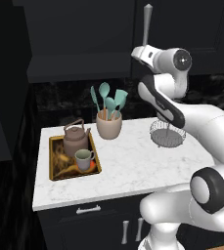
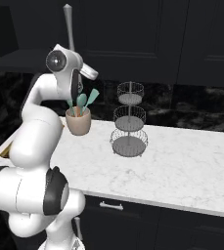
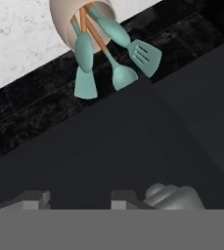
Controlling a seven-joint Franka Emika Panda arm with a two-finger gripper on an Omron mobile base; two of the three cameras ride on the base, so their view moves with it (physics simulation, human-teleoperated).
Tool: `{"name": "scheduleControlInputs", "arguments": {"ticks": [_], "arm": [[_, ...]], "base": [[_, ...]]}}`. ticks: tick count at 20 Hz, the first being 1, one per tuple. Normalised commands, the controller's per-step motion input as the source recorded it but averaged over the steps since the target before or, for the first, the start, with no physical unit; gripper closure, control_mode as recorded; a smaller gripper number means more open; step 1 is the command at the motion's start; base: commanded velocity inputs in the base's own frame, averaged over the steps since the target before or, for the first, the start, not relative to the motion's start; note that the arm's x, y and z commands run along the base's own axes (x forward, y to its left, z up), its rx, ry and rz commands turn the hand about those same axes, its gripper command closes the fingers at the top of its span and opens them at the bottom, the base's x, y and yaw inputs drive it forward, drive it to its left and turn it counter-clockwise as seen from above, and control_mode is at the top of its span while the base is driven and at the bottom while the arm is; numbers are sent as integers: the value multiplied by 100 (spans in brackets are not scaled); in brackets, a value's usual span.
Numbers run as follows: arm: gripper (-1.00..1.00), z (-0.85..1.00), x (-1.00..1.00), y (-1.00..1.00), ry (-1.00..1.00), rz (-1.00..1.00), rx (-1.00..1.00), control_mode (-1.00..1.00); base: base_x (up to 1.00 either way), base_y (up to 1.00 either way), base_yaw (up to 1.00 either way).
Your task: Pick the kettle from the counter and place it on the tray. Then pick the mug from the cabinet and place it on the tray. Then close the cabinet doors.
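Note:
The brown-grey kettle [image 1: 76,139] and the small mug [image 1: 84,159] both stand on the gold-rimmed tray [image 1: 55,173] at the left end of the white counter [image 1: 133,168]. High above them, my gripper [image 3: 79,197] points at a black cabinet door [image 3: 113,146], close beside its vertical silver bar handle [image 1: 146,22]. Both fingertips [image 3: 33,197] stand apart with only the dark panel between them. The handle's rounded end [image 3: 174,197] lies just outside one fingertip. Left of that door the cabinet [image 1: 79,44] is open, and another door [image 1: 1,97] hangs swung out at far left.
A beige crock [image 1: 108,124] of teal utensils stands behind the tray. A three-tier wire stand [image 2: 129,119] sits mid-counter by the dark backsplash. Dark drawers with silver handles [image 1: 88,210] run below the worktop.

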Motion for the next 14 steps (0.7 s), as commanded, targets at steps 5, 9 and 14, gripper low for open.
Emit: {"name": "scheduleControlInputs", "arguments": {"ticks": [5,9,14], "arm": [[-100,-41,72,-79,0,-3,5,-100],[-100,-39,22,-98,7,-16,9,-100],[-100,-50,0,-93,13,-20,11,-100]], "base": [[0,0,0],[0,0,0],[0,0,0]]}}
